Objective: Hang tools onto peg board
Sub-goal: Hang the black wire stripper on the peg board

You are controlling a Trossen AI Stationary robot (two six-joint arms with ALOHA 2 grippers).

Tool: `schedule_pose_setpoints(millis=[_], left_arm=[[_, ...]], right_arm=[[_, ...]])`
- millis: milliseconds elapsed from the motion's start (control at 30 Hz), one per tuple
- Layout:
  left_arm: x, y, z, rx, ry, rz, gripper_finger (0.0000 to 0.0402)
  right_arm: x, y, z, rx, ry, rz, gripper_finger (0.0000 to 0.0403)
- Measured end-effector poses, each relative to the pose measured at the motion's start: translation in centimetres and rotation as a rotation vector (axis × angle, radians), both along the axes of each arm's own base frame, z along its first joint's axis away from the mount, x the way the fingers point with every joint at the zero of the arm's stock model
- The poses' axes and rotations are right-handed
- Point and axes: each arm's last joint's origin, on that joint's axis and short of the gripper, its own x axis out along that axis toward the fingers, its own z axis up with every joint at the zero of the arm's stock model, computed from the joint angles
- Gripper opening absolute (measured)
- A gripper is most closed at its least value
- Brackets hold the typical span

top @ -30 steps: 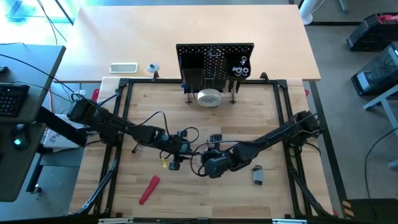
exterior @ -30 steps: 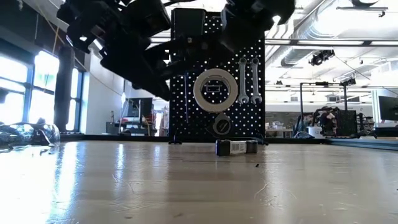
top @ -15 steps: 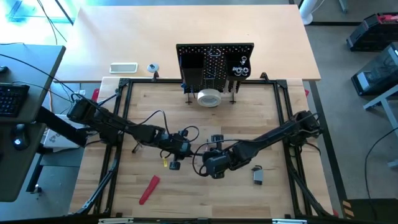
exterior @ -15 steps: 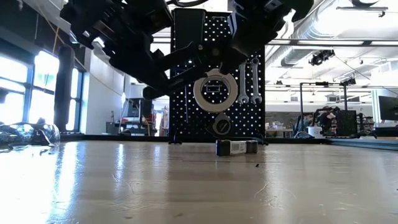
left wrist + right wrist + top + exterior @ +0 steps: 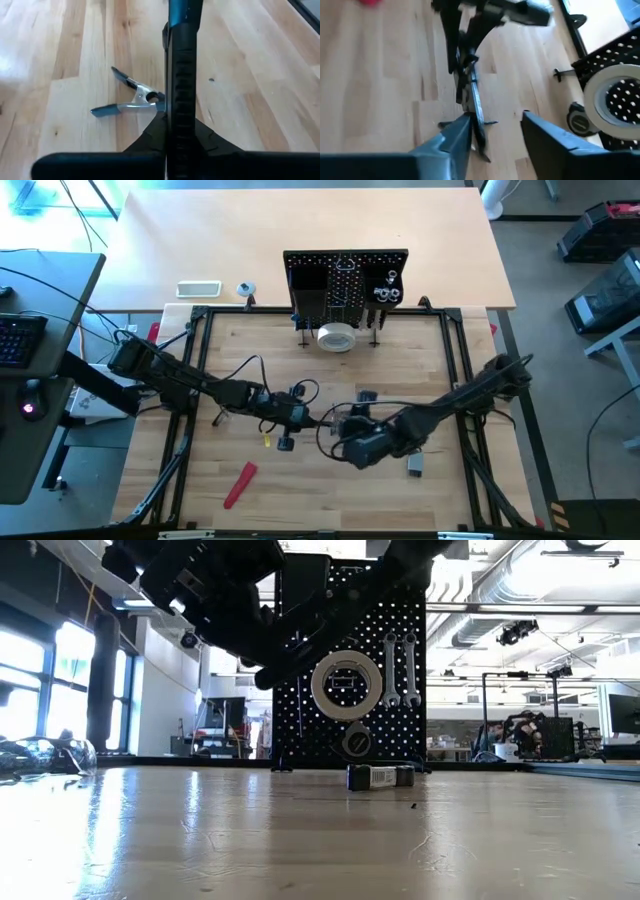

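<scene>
The blue-handled clamp lies on the table, handles spread. My left gripper point(image 5: 303, 420) is shut on a long dark tool. My right gripper point(image 5: 495, 134) stands open just right of it, its fingers on either side of the tool's low end without touching. The black peg board point(image 5: 345, 275) stands upright at the far edge. A white tape roll point(image 5: 345, 683) and two silver wrenches point(image 5: 398, 670) hang on it. A red-handled tool point(image 5: 240, 484) and a small tape measure point(image 5: 413, 464) lie on the table. My left gripper pinches the long dark tool between its shut fingers. The fingers hide the exact spot. They slant down from the table's left. The clamp rests on the table, both handles sticking out free to one side.
A dark metal frame point(image 5: 455, 360) runs round the wooden table. A round dark tool point(image 5: 355, 743) sits low at the peg board, under the tape roll. A white box point(image 5: 198, 288) lies beyond the frame at the far left. Bare wood lies between the arms and the board.
My right gripper has begun to open around the long dark tool, rising. My left gripper has kept its place, and the tool stays with it, clear of the table.
</scene>
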Motion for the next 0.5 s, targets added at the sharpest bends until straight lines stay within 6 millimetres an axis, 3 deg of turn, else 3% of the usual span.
schedule_pose_setpoints(millis=[100,267,500], left_arm=[[0.1,0.0,0.1,0.005,-0.013,-0.003,0.0019],[0.5,-0.1,0.6,0.026,-0.084,-0.018,0.0019],[1.4,0.0,2.1,0.037,-0.281,-0.074,0.0019]], right_arm=[[-1.9,0.4,1.9,0.042,-0.046,-0.02,0.019],[-5.3,1.7,4.1,0.061,-0.144,-0.066,0.0197],[-8.9,2.6,3.0,0.05,-0.28,-0.12,0.0193]])
